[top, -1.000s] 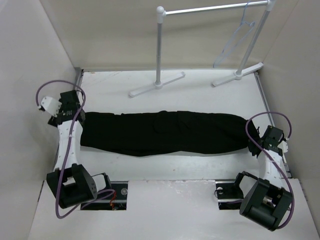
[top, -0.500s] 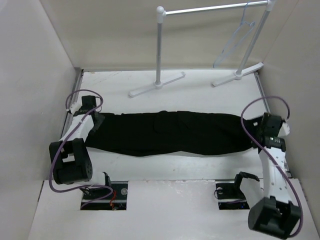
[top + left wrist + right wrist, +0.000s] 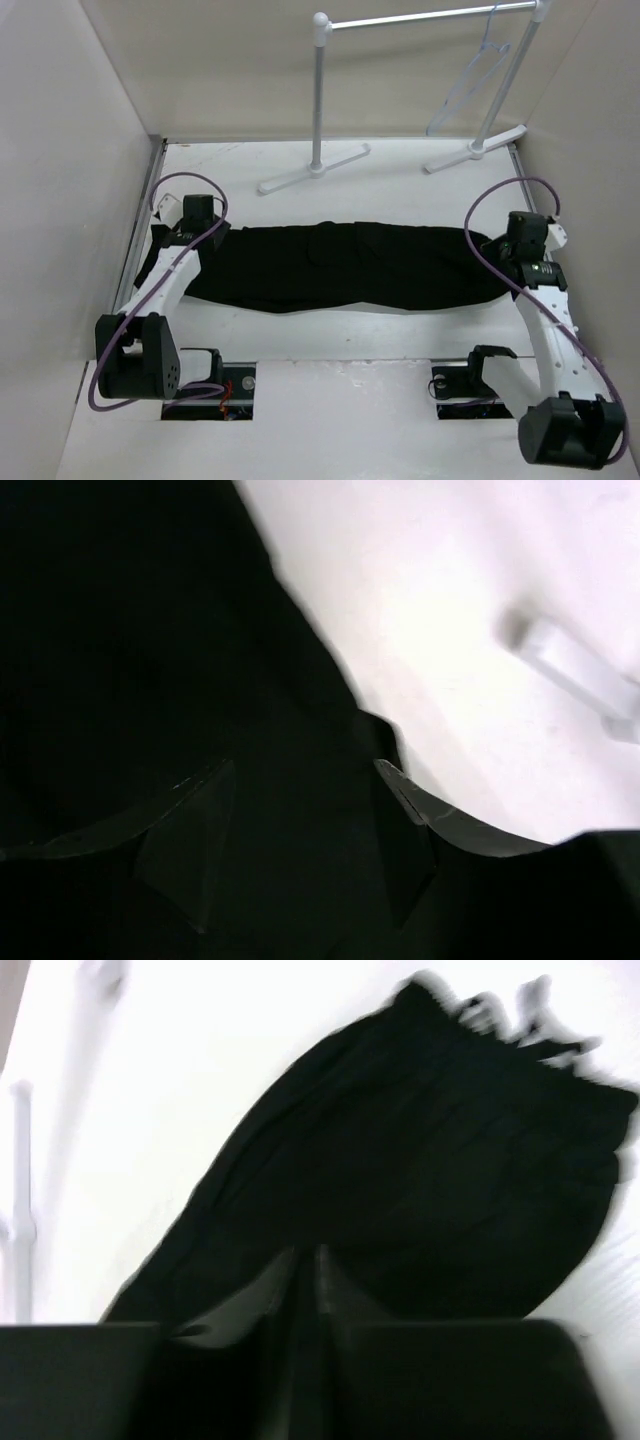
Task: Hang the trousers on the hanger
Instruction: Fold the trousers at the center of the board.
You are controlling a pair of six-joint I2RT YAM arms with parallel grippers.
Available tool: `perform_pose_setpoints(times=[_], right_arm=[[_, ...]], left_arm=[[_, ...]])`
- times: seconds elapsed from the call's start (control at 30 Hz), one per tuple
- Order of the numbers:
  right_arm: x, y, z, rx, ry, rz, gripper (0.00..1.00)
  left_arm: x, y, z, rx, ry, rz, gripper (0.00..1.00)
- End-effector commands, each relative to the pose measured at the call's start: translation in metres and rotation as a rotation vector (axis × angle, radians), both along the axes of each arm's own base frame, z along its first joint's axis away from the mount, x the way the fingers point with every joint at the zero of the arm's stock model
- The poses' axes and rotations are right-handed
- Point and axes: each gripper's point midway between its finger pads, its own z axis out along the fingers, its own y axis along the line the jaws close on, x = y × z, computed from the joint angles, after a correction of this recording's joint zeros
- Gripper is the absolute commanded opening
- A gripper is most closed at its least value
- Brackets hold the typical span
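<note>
The black trousers (image 3: pixel 340 265) lie flat and lengthwise across the middle of the table. My left gripper (image 3: pixel 205 232) hovers over their left end. In the left wrist view its fingers stand apart (image 3: pixel 300 815) with the trousers (image 3: pixel 120 630) filling the gap below them. My right gripper (image 3: pixel 510 250) is at the right end. In the right wrist view its fingers are almost together (image 3: pixel 308 1260) low over the trousers (image 3: pixel 430 1160); no pinched cloth shows. The pale hanger (image 3: pixel 468 80) hangs from the rack's rail at the back right.
The white tube rack (image 3: pixel 318 90) stands at the back, its two feet on the table behind the trousers. One foot (image 3: pixel 570 665) shows in the left wrist view. Side walls close in the table at left and right.
Both arms have shifted a little at the ends of the trousers, the left gripper rightward, the right gripper farther back and leftward. The trousers have not moved.
</note>
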Motion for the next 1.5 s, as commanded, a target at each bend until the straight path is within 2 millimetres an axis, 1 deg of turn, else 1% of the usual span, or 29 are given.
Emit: perform_pose_setpoints(times=[0.0, 0.07, 0.1, 0.13, 0.2, 0.23, 0.3, 0.33, 0.4, 0.47, 0.53, 0.63, 0.7, 0.8, 0.93, 0.97, 1.0, 1.1, 1.13, 1.17, 1.2, 1.27, 1.33, 1.43, 1.47], right_arm=[[0.005, -0.029, -0.003, 0.016, -0.021, -0.065, 0.1], [-0.004, -0.049, -0.013, 0.032, -0.01, -0.131, 0.1], [-0.01, -0.058, -0.02, 0.03, 0.002, -0.167, 0.14], [-0.017, -0.068, -0.026, 0.021, 0.018, -0.207, 0.23], [-0.032, -0.085, -0.042, 0.013, 0.056, -0.274, 0.5], [-0.038, -0.091, -0.05, 0.009, 0.079, -0.295, 0.61], [-0.047, -0.098, -0.062, 0.012, 0.104, -0.327, 0.76], [-0.048, -0.099, -0.065, 0.013, 0.102, -0.332, 0.82], [-0.046, -0.094, -0.074, 0.042, 0.108, -0.31, 0.88], [-0.046, -0.087, -0.088, 0.085, 0.141, -0.289, 0.92], [-0.043, -0.079, -0.097, 0.125, 0.144, -0.263, 0.93], [-0.037, -0.07, -0.11, 0.184, 0.138, -0.24, 0.91], [-0.037, -0.073, -0.117, 0.205, 0.138, -0.269, 0.86], [-0.031, -0.077, -0.122, 0.242, 0.128, -0.293, 0.81], [-0.017, -0.079, -0.13, 0.284, 0.114, -0.304, 0.71], [-0.013, -0.08, -0.13, 0.292, 0.096, -0.305, 0.66], [-0.01, -0.082, -0.129, 0.294, 0.079, -0.309, 0.58], [-0.002, -0.088, -0.121, 0.291, 0.016, -0.33, 0.38], [0.0, -0.091, -0.114, 0.277, -0.006, -0.339, 0.33], [0.001, -0.096, -0.102, 0.252, -0.037, -0.351, 0.29], [0.003, -0.103, -0.087, 0.219, -0.07, -0.367, 0.27], [0.002, -0.116, -0.05, 0.134, -0.127, -0.408, 0.25], [0.001, -0.123, -0.01, 0.066, -0.172, -0.424, 0.23], [-0.005, -0.13, 0.044, -0.016, -0.237, -0.428, 0.23], [-0.007, -0.13, 0.062, -0.039, -0.262, -0.42, 0.23]], left_arm=[[-0.011, 0.009, -0.017, -0.005, 0.026, 0.045, 0.54], [-0.014, 0.002, -0.009, -0.014, -0.004, 0.018, 0.54], [-0.015, -0.008, -0.002, -0.018, -0.022, -0.012, 0.55], [-0.017, -0.018, 0.005, -0.02, -0.044, -0.047, 0.55], [-0.022, -0.041, 0.015, -0.022, -0.077, -0.123, 0.56], [-0.025, -0.052, 0.019, -0.022, -0.092, -0.16, 0.57], [-0.033, -0.071, 0.021, -0.025, -0.099, -0.224, 0.57], [-0.036, -0.08, 0.021, -0.03, -0.1, -0.253, 0.57], [-0.042, -0.095, 0.018, -0.036, -0.094, -0.306, 0.57], [-0.047, -0.104, 0.015, -0.037, -0.086, -0.337, 0.58], [-0.05, -0.11, 0.009, -0.036, -0.075, -0.358, 0.58], [-0.055, -0.118, -0.002, -0.05, -0.044, -0.391, 0.58], [-0.056, -0.124, -0.006, -0.063, -0.035, -0.409, 0.58], [-0.055, -0.126, -0.004, -0.066, -0.04, -0.415, 0.58], [-0.052, -0.123, 0.0, -0.063, -0.05, -0.407, 0.58], [-0.052, -0.123, 0.001, -0.062, -0.048, -0.408, 0.58], [-0.053, -0.122, 0.002, -0.061, -0.05, -0.407, 0.58], [-0.055, -0.12, 0.006, -0.059, -0.064, -0.406, 0.58], [-0.057, -0.119, 0.007, -0.058, -0.063, -0.403, 0.58], [-0.058, -0.117, 0.008, -0.054, -0.062, -0.4, 0.58], [-0.06, -0.116, 0.009, -0.05, -0.059, -0.399, 0.58], [-0.062, -0.115, 0.014, -0.043, -0.06, -0.4, 0.58], [-0.062, -0.117, 0.023, -0.034, -0.065, -0.411, 0.58], [-0.06, -0.126, 0.043, -0.033, -0.085, -0.435, 0.58], [-0.059, -0.131, 0.055, -0.031, -0.099, -0.449, 0.58]])
